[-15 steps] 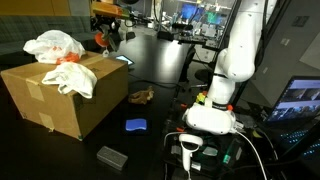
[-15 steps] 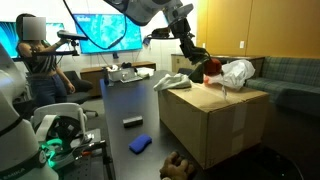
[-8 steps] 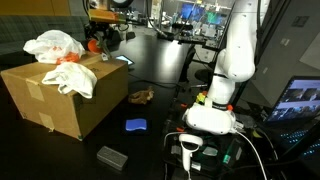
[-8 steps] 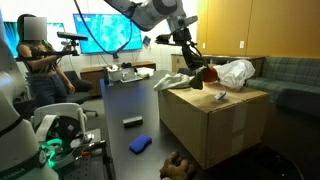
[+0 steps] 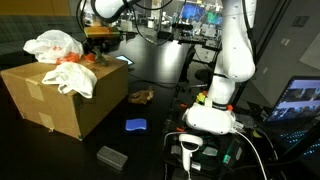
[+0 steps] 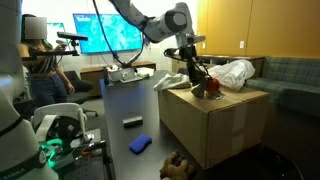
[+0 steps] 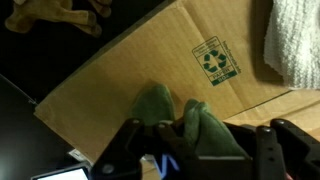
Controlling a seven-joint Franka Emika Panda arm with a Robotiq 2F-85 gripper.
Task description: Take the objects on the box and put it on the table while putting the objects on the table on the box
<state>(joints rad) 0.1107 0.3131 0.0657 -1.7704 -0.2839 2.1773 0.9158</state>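
Observation:
My gripper (image 5: 92, 48) (image 6: 201, 82) is shut on a red and green plush toy (image 6: 210, 89) (image 7: 205, 125) and holds it low over the top of the cardboard box (image 5: 60, 105) (image 6: 215, 125) (image 7: 140, 60). A white cloth (image 5: 75, 78) (image 6: 172, 80) (image 7: 295, 45) hangs over the box's edge. A white bag (image 5: 52, 44) (image 6: 238, 72) lies on the box top. On the black table lie a brown plush (image 5: 141, 96) (image 6: 180, 163) (image 7: 60, 15), a blue object (image 5: 135, 125) (image 6: 140, 144) and a grey block (image 5: 111, 156) (image 6: 132, 121).
The robot base (image 5: 212, 115) stands at the table's edge with cables round it. A person (image 6: 40, 70) stands at the back with a camera. Monitors (image 6: 105, 30) and a sofa (image 6: 285, 80) line the far side.
My gripper has moved down and along over the box with the plush toy in it, and now hangs close to the box top. The things on the table have not moved.

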